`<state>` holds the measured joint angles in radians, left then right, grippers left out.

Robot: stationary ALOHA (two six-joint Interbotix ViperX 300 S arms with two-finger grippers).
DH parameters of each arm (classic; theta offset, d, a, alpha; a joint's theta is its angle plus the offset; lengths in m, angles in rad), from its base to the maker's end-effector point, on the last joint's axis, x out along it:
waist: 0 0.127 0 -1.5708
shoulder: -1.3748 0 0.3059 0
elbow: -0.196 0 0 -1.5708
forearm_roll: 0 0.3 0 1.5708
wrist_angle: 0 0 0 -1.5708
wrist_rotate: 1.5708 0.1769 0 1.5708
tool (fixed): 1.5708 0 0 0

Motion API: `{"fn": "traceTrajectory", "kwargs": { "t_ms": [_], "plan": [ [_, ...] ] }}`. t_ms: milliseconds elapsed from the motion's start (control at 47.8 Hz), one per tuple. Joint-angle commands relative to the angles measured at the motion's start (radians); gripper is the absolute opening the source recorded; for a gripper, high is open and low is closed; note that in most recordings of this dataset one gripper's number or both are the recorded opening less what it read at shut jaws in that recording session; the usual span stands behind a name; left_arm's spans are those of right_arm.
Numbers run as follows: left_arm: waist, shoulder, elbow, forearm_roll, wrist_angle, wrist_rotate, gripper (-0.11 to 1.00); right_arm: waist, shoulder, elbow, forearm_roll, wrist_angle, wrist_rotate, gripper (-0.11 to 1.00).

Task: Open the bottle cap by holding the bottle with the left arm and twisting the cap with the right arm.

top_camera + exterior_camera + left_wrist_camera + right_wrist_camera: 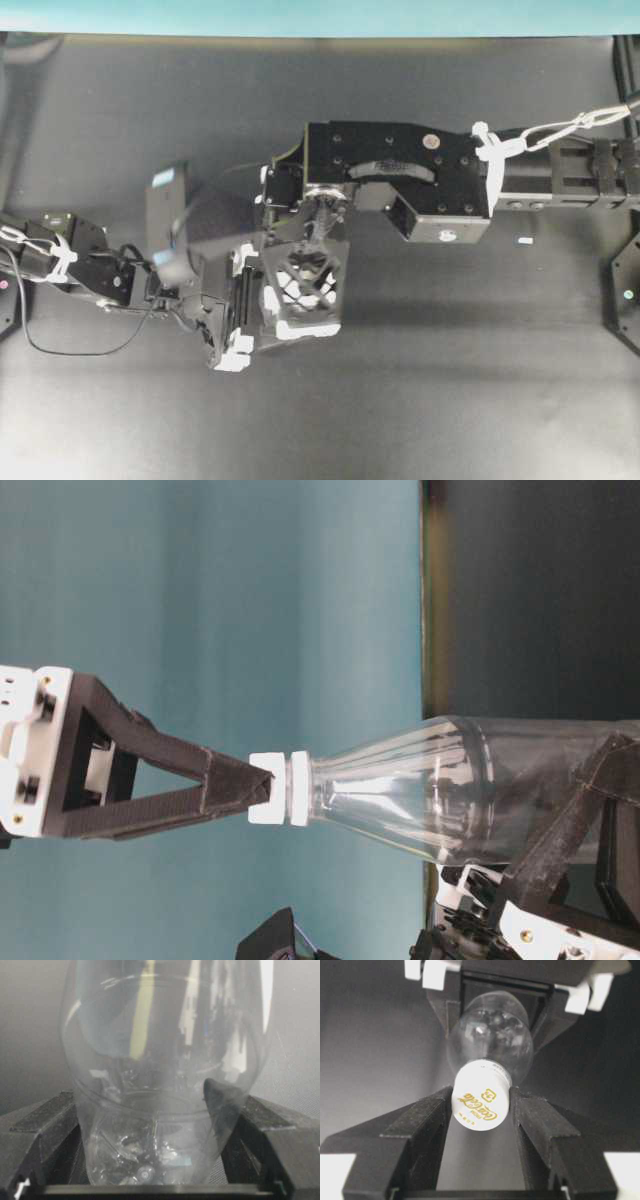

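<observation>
The clear bottle (420, 790) stands upright on the table, with its round body between the black fingers (45, 1125) of my left gripper (160, 1125), which is shut on it. The white bottle cap (481, 1097), printed in gold, sits on the neck. My right gripper (481, 1105) is shut on the cap, with a finger touching each side. In the table-level view its tip (255, 785) meets the cap (278, 788). In the overhead view the boxy right arm (400, 170) reaches over the left gripper (240, 310) and hides the bottle.
The table (450, 380) is dark grey, with a teal wall (300, 15) along its far edge. A small white scrap (524, 240) lies on the right. A black mount (625, 290) stands at the right edge. The left arm's loose wire (60, 350) trails on the table.
</observation>
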<state>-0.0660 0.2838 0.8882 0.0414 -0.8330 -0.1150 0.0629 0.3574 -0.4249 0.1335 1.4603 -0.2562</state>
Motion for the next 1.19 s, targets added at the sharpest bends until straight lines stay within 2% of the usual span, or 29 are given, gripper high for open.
{"fn": "traceTrajectory", "kwargs": {
  "t_ms": [0, 125, 230, 753, 878, 982, 1024, 1066, 1171],
  "plan": [
    [-0.006, -0.002, 0.003, 0.003, 0.002, -0.003, 0.82, 0.026, -0.003, 0.002, -0.002, 0.002, -0.086, 0.37],
    [-0.006, -0.003, 0.003, 0.003, 0.002, -0.003, 0.82, 0.028, -0.003, 0.003, -0.002, -0.006, -0.21, 0.37],
    [-0.006, -0.002, 0.002, 0.003, 0.002, -0.003, 0.82, 0.028, -0.005, 0.005, -0.002, -0.006, -0.256, 0.37],
    [-0.008, -0.002, -0.002, 0.003, 0.002, -0.009, 0.82, 0.037, -0.008, 0.015, 0.0, -0.041, -0.252, 0.37],
    [-0.008, -0.002, 0.0, 0.003, 0.0, -0.009, 0.82, 0.037, -0.017, 0.034, 0.029, -0.049, -0.253, 0.37],
    [-0.008, -0.002, 0.002, 0.003, 0.0, -0.009, 0.82, 0.041, -0.028, 0.057, 0.032, -0.057, -0.252, 0.38],
    [-0.008, -0.003, 0.002, 0.003, 0.002, -0.009, 0.82, 0.046, -0.032, 0.061, 0.032, -0.058, -0.249, 0.42],
    [-0.008, -0.002, 0.003, 0.003, 0.002, -0.009, 0.82, 0.049, -0.038, 0.066, 0.032, -0.061, -0.244, 0.53],
    [-0.006, -0.002, 0.003, 0.003, 0.002, -0.009, 0.82, 0.051, -0.061, 0.074, 0.021, -0.097, -0.184, 0.77]
  ]
}}
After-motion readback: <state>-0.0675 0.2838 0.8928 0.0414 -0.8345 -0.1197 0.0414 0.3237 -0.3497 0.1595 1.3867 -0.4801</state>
